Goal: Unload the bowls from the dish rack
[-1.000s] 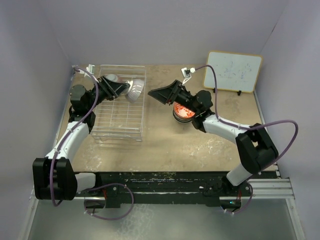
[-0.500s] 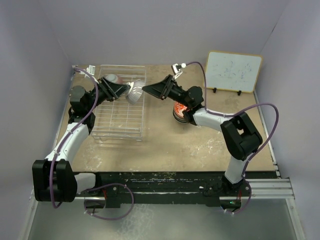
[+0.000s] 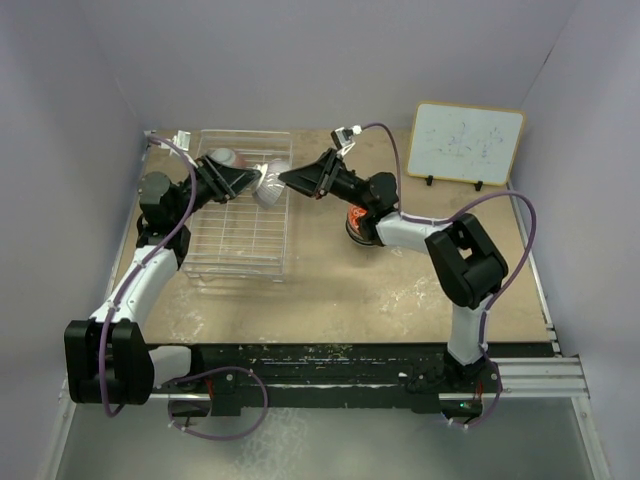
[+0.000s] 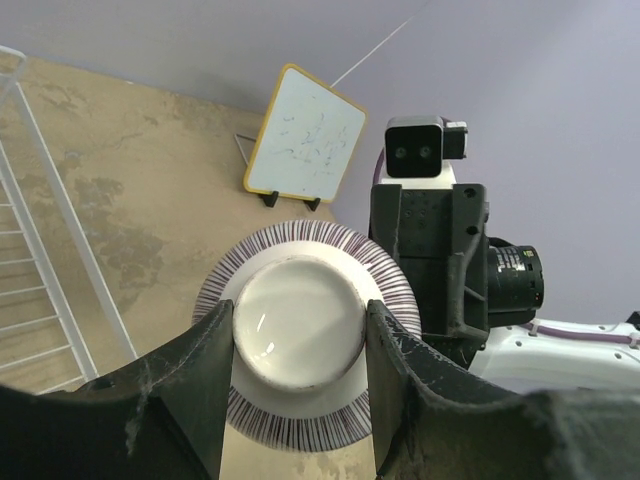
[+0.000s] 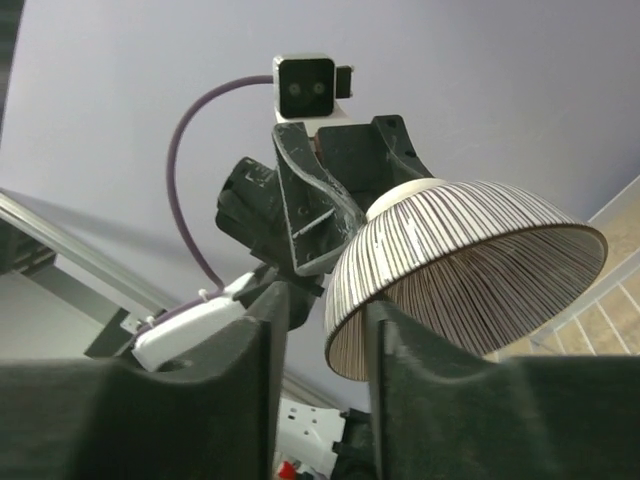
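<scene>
A purple-striped bowl (image 3: 270, 183) hangs tilted over the right edge of the dish rack (image 3: 240, 235). My left gripper (image 3: 258, 180) is shut on its white foot ring (image 4: 300, 330). My right gripper (image 3: 283, 179) reaches in from the right and straddles the bowl's rim (image 5: 345, 300). One finger (image 5: 410, 350) lies inside the bowl against the rim. The other finger (image 5: 245, 345) stands outside it with a gap. A stack topped by a red-orange bowl (image 3: 365, 222) sits on the table under the right arm. A pale bowl (image 3: 222, 157) shows in the rack behind the left gripper.
A white framed board (image 3: 465, 142) stands at the back right on the tan table (image 3: 330, 290). The rack's wire side (image 4: 60, 220) runs at the left of the left wrist view. Purple-grey walls close in three sides.
The right gripper has moved slightly left to the held bowl, and its jaws have narrowed around the rim. The left gripper and bowl have stayed put.
</scene>
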Robot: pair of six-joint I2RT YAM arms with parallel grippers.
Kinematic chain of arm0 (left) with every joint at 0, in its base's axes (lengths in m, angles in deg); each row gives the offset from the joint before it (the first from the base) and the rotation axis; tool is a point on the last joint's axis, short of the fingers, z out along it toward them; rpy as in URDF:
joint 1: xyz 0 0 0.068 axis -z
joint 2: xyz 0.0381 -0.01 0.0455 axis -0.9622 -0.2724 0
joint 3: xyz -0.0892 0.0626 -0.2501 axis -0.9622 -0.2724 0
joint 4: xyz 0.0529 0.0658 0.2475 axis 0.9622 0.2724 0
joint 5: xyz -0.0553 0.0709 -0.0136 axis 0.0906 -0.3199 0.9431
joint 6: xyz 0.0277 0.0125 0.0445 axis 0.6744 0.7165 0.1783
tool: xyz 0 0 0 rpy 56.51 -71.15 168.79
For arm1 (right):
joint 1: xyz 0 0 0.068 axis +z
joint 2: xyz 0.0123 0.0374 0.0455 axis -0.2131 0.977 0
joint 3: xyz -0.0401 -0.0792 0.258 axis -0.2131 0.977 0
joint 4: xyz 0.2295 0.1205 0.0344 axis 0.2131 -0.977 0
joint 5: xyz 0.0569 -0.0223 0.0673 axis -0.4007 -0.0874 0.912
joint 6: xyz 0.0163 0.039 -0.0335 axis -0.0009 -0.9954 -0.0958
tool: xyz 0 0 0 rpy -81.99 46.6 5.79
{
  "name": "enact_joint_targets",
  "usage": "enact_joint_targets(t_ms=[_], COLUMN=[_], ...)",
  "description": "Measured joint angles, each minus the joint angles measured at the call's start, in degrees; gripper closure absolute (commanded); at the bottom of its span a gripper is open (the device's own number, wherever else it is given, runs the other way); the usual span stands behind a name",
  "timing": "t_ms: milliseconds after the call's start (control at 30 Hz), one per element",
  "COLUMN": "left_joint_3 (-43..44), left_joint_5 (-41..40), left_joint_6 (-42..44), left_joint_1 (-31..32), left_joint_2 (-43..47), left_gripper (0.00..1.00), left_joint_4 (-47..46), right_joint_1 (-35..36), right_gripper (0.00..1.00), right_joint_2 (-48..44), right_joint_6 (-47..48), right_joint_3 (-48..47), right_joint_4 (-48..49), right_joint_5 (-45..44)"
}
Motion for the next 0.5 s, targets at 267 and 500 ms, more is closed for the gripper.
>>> enact_joint_targets(t_ms=[267,500], left_joint_3=[-0.85,-0.9], left_joint_5=[1.09,1.49], left_joint_6=[0.22,1.11], left_joint_1=[-0.11,-0.13], left_joint_2=[0.35,0.46], left_gripper=[0.88,0.27], left_joint_4=[-2.45,-1.95], right_joint_1=[0.02,0.11], right_gripper=[1.0,1.0], right_joint_2=[1.09,2.71], right_joint_6=[-4.35,-6.99], right_joint_3=[-1.05,-0.83], right_joint_4=[0.13,4.11], right_joint_5=[1.05,1.84])
